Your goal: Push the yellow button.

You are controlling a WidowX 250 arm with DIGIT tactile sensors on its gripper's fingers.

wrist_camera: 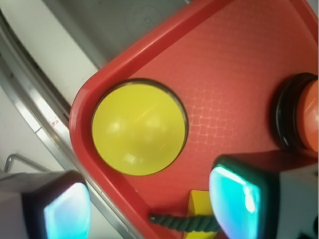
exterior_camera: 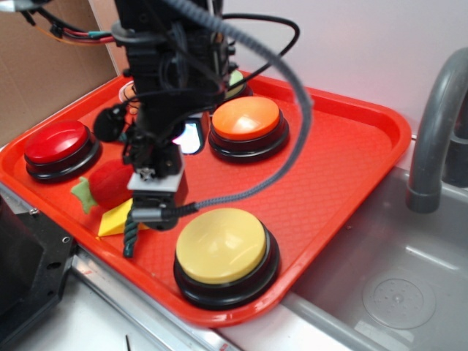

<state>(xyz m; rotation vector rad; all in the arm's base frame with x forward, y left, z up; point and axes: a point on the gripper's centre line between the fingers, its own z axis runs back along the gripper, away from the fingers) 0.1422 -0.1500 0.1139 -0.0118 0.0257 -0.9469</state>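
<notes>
On the near corner of the red plastic tray [exterior_camera: 351,175], whose floor bears a fine woven grid texture, sits the yellow button [exterior_camera: 221,245]: a smooth, glossy pale-yellow dome on a black circular base. The claw [exterior_camera: 150,212] hangs just left of it, over a small yellow wedge block [exterior_camera: 113,221], apart from the dome. In the wrist view its two pads [wrist_camera: 232,196] glow cyan and stand wide apart with nothing between them, so the claw is open. A twisted dark green cord [exterior_camera: 130,235] lies across the wedge block. Behind stand an orange dome button [exterior_camera: 246,121] and a red dome button [exterior_camera: 57,142], both on black bases. A red plush strawberry [exterior_camera: 110,183] lies partly hidden by the arm, which also covers a further pale object at the tray's back. The tray rests on a counter beside a grey sink [exterior_camera: 395,285] with a curved grey faucet [exterior_camera: 437,124], cut off at the frame's edge. Brown cardboard [exterior_camera: 44,73] stands behind on the left.
</notes>
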